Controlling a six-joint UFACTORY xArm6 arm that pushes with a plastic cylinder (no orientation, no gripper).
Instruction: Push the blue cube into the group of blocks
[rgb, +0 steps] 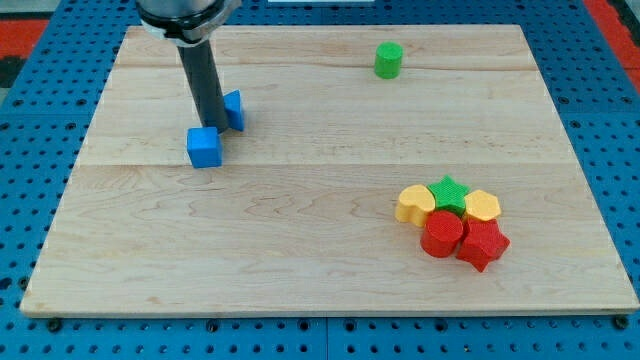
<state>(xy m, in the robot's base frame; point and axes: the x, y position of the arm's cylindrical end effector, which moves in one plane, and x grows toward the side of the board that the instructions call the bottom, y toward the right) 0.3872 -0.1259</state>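
Wooden surface (300, 230), pale planks, sits on a blue pegboard base (30, 200) w/ red strips at the view's top corners. Far left of the blocks: blue cube (204, 147), in the view's upper-left part of the surface, resting flat, one flat face toward the view's bottom. Dark rod (203, 85) comes down from the view's top, its lower end meeting the cube's top-rear edge; my tip (214, 127) is right at the back of the cube, touching or nearly so, can't tell which. No hand on this arm, only the rod, so nothing apart or clamped to report. Just to the right of the rod, a 2nd blue block (234, 109), partly hidden behind the rod, shape unclear; it sits beside the rod & slightly toward the view's top from the cube, close to it, contact not discernible. Further right, near the view's top edge: green cylinder (388, 60), upright, alone, well apart from everything. Lower right: the group, packed tight & touching. Yellow heart-ish block (413, 204) on its left, green star (449, 192) at its top middle, 2nd yellow block (483, 206) on the right, red cylinder (441, 235) at front left, red star-like block (482, 243) at front right. Blue cube is well apart from this group, about a third of the surface's width between them.
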